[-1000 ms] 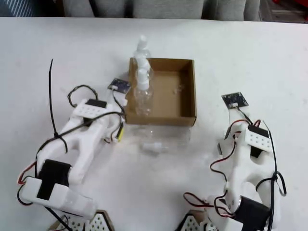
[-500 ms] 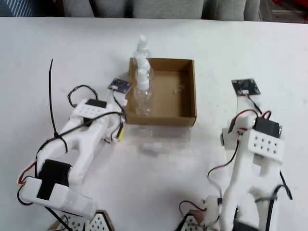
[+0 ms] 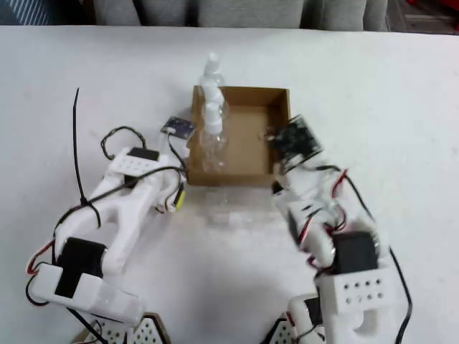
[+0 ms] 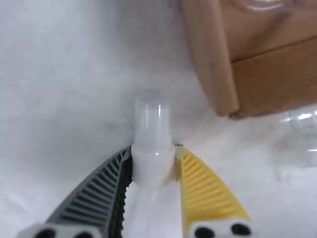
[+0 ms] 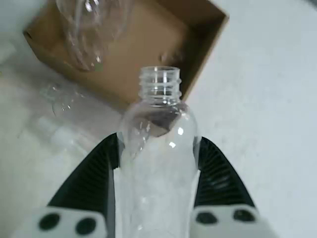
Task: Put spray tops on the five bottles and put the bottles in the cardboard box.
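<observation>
The cardboard box (image 3: 280, 168) stands at mid-table, with three clear bottles with white spray tops (image 3: 213, 136) lined up along its left wall. My left gripper (image 4: 152, 158) is shut on a white spray top (image 4: 152, 134) low over the table by the box's front left corner (image 4: 223, 94). My right gripper (image 5: 158, 144) is shut on a clear bottle with an uncapped threaded neck (image 5: 159, 82), held upright near the box's front right corner (image 5: 218, 22). Another clear bottle (image 3: 240, 204) lies on the table in front of the box.
The left arm (image 3: 122, 208) stretches along the table's left side with loose cables. The right arm (image 3: 337, 251) rises over the middle front. Chair backs (image 3: 251, 11) stand beyond the far edge. The table to the right of the box is bare.
The right arm swung from the table's right side in toward the box's front right corner, rising as it went. The left arm stayed still.
</observation>
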Controlling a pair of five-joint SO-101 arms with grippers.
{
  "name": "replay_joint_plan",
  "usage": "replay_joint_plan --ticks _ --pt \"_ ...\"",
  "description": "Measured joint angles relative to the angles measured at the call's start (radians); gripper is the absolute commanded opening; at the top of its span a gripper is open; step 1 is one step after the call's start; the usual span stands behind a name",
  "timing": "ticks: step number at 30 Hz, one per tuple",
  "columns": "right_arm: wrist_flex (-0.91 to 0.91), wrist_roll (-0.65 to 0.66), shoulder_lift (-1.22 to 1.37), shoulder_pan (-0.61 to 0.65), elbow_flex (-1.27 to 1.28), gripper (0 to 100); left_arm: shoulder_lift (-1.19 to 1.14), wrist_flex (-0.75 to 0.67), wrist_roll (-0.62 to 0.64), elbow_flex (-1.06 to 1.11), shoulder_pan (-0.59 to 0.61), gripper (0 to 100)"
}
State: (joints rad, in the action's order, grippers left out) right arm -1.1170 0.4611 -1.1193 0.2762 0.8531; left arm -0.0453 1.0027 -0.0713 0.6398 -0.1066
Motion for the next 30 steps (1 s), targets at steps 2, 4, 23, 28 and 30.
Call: replay_joint_plan --ticks 2,4,23,28,30 --pt "0.107 -0.006 -0.048 0.031 0.087 1.6 0.0 0.0 0.0 0.0 0.0 2" --pt "0.209 -0.068 -0.103 0.043 0.17 1.6 0.0 0.0 0.0 0.0 0.0 2" --pt "0.91 -0.436 -0.674 0.066 0.825 1.6 0.146 -0.018 -0.002 0.031 0.087 2" --pt "0.927 -0.442 -0.666 0.066 0.829 1.6 0.365 -0.02 -0.002 0.031 0.112 2" --pt "0.919 -0.442 -0.667 0.068 0.829 1.6 0.471 -0.02 -0.002 0.031 0.112 2"
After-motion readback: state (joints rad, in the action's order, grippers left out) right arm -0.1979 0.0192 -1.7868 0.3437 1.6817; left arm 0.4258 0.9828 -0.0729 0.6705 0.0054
